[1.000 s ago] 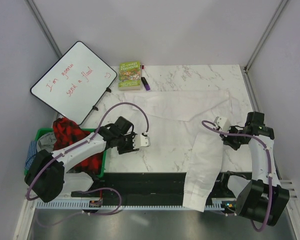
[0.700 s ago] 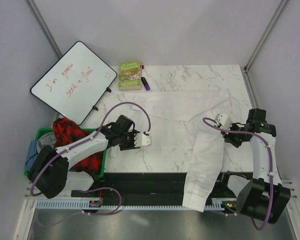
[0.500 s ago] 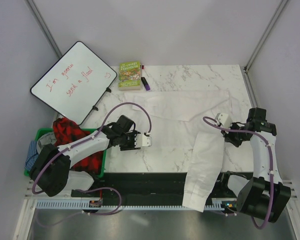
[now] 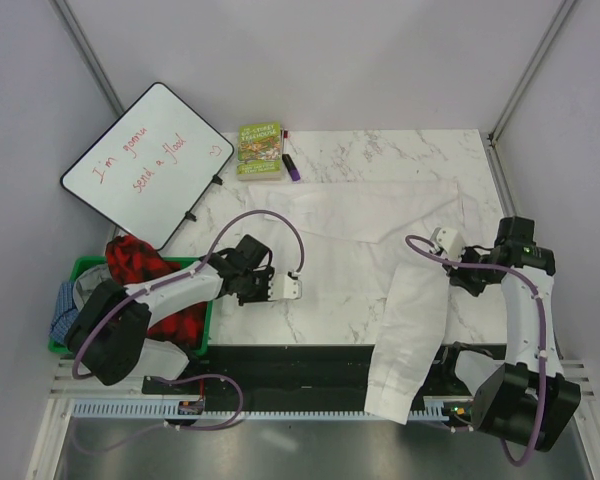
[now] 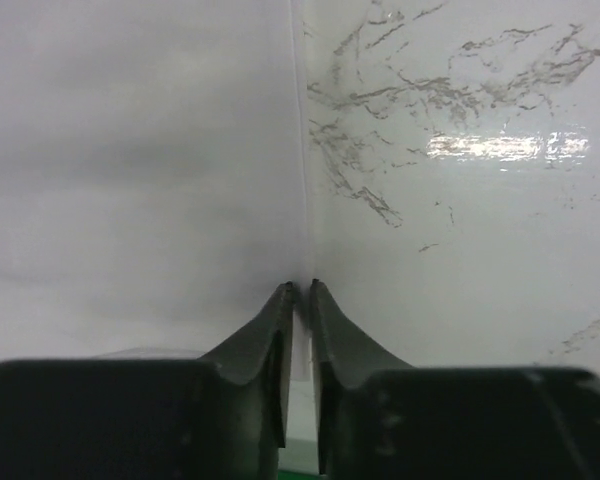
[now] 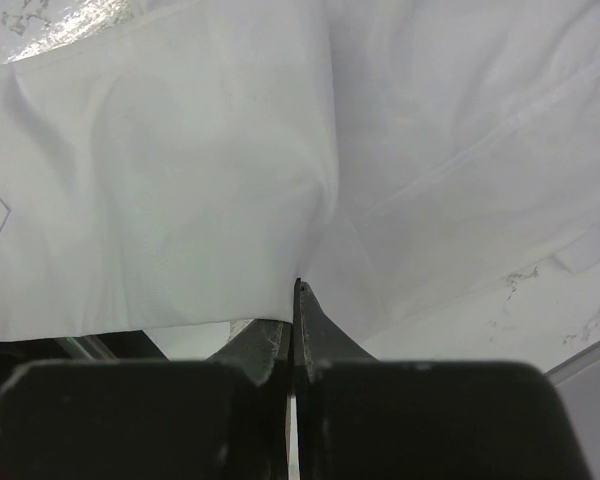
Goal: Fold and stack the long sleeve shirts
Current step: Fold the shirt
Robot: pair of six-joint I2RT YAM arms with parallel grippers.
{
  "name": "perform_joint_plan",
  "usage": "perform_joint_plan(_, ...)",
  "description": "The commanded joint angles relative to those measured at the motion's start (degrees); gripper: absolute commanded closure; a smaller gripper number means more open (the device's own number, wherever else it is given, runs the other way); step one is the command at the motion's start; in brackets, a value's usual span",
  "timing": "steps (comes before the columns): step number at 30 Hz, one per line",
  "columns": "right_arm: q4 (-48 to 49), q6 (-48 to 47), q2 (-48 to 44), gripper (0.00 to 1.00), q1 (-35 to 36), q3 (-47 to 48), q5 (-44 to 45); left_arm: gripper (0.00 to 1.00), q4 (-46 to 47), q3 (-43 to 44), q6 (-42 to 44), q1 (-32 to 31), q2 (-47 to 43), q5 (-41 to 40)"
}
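A plain white long sleeve shirt lies spread on the marble table. One sleeve hangs over the front edge. My left gripper is at the shirt's left edge. In the left wrist view its jaws are pinched on that cloth edge, with bare marble to the right. My right gripper is at the shirt's right side, where the sleeve starts. In the right wrist view it is shut on a fold of the white cloth, which drapes over one finger.
A green book and a purple marker lie at the table's back left. A whiteboard leans at the left. A green basket by the left arm holds red plaid clothing and a blue cloth.
My left arm has reached slightly further along the shirt's left edge, gripper a little lower. The right arm stayed about where it was. The shirt lies much the same.
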Motion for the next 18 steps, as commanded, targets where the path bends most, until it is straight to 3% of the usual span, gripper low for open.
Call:
perform_joint_plan(1, -4.3, -1.5, -3.7, 1.0, -0.2, 2.4, -2.0, 0.89, 1.1, -1.2, 2.1, 0.3, -2.0, -1.2)
perform_joint_plan(3, -4.8, -0.9, -4.8, 1.0, -0.2, 3.2, -2.1, 0.98, 0.3, -1.7, 2.0, 0.3, -4.5, -0.9)
perform_joint_plan(9, -7.0, 1.2, -3.5, 1.0, -1.2, 9.2, -2.9, 0.98, -5.8, 0.0, 1.5, 1.3, -11.5, 1.6)
perform_joint_plan(18, -6.5, 1.6, 8.1, 1.0, -2.0, 21.9, -8.6, 0.98, -7.2, 10.3, 1.5, 7.2, -6.8, 4.2)
